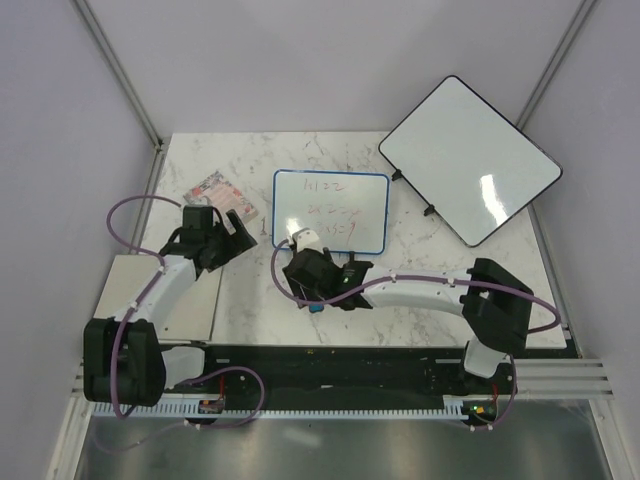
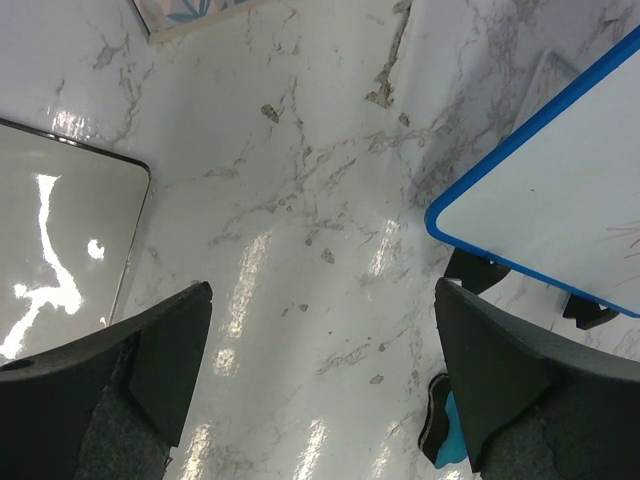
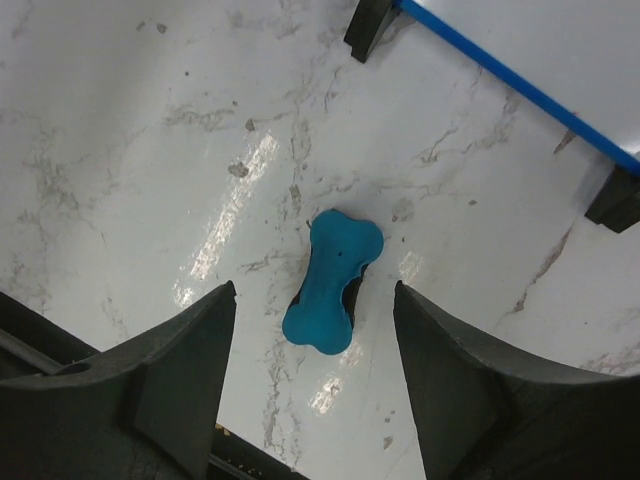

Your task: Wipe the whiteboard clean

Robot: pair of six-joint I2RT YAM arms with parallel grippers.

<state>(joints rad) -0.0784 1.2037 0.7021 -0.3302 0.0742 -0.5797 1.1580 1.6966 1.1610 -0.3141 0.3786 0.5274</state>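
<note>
The blue-framed whiteboard (image 1: 331, 210) stands on small black feet at the table's middle, with faint handwriting on it; its corner shows in the left wrist view (image 2: 560, 190) and its edge in the right wrist view (image 3: 520, 90). A blue bone-shaped eraser (image 3: 333, 281) with a black pad lies flat on the marble just in front of the board; part of it shows in the left wrist view (image 2: 445, 437). My right gripper (image 3: 315, 300) is open, hovering over the eraser with a finger on either side, not touching. My left gripper (image 2: 320, 300) is open and empty over bare marble left of the board.
A larger dark-framed white board (image 1: 470, 159) leans at the back right. A pink printed packet (image 1: 221, 193) lies at the back left. A grey mat or plate (image 2: 55, 250) lies at the table's left near edge. The marble table (image 1: 420, 300) has a black rail along its front.
</note>
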